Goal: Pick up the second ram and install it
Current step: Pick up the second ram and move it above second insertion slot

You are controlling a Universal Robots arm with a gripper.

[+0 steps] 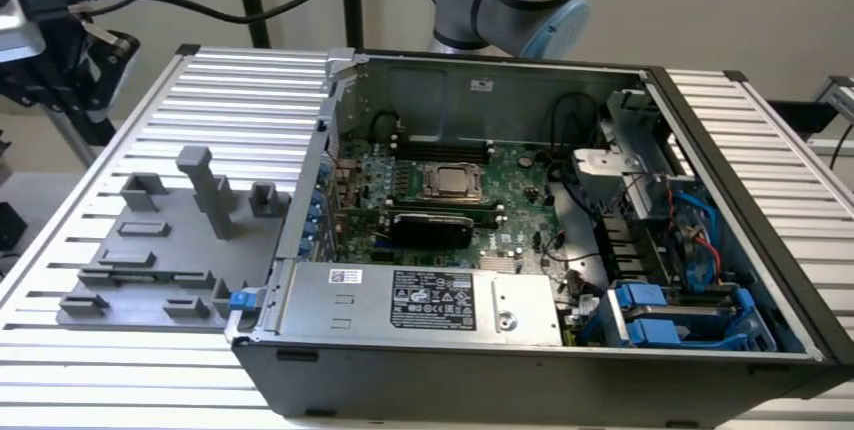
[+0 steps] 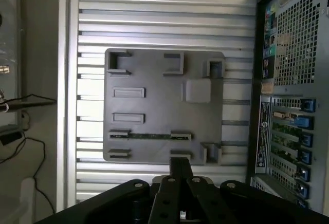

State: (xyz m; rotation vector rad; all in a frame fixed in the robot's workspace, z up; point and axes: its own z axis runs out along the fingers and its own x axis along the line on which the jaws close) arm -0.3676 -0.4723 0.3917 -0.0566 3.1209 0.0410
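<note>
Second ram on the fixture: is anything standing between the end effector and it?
Nothing visible blocks it. The slim dark-green memory stick lies edge-on in the grey plastic fixture plate, ends held by low grey blocks. Toward the shut end effector there is just bare plate and one low bracket.

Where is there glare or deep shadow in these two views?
Wrist view: glare whitens the ribbed table beside the grey plate, the claw is a dark silhouette; exterior view: even light, the computer case shaded inside.

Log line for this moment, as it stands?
gripper shut, holding nothing | second ram edge-on in grey fixture, untouched | computer case open
</note>
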